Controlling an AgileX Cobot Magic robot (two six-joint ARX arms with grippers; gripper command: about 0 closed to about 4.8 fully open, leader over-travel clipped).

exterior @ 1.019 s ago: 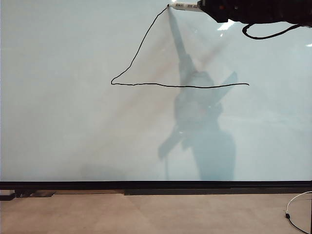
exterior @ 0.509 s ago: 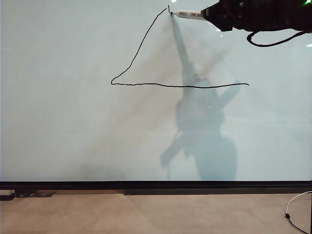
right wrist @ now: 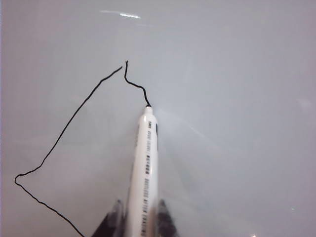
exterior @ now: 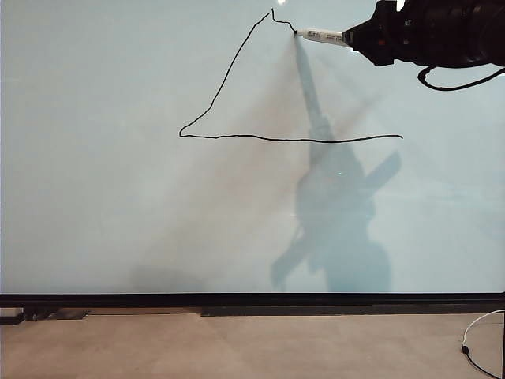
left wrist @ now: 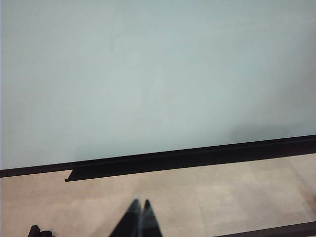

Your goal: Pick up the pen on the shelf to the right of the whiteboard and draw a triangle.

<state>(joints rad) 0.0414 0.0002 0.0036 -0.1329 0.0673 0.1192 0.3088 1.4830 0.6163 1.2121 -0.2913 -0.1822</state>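
Our right gripper (right wrist: 139, 217) pinches the pen (right wrist: 144, 173) between its 2 dark fingers (right wrist: 112, 221), the smooth white barrel, printed with small black markings, jutting out from between them. In the exterior view that gripper (exterior: 359, 38) is a bulky matte black block at the upper right of the frame, with a thin black cable (exterior: 458, 81) looping below it, and the pen (exterior: 322, 35) lies nearly level, pointing left. Its dark tip touches the whiteboard (exterior: 102, 221), a large glossy pale blue-white sheet with soft reflections and the arm's grey shadow across its middle right. The tip sits at the end of a short wobbly stroke that drops rightward from the peak of the triangle (exterior: 229, 79). That thin black outline has a long, nearly straight base across the middle of the frame and a slanted left side climbing to the top edge; the right side is only that short stroke, so the shape is open. A black strip (exterior: 252, 300) edges the board's bottom, above a beige floor-like surface (exterior: 237, 347) where a white cable (exterior: 481, 320) curls at the lower right.

Our left gripper (left wrist: 139, 222) shows at the lower edge of its wrist view as 2 slim dark fingertips pressed together, well apart from the board (left wrist: 148, 74)
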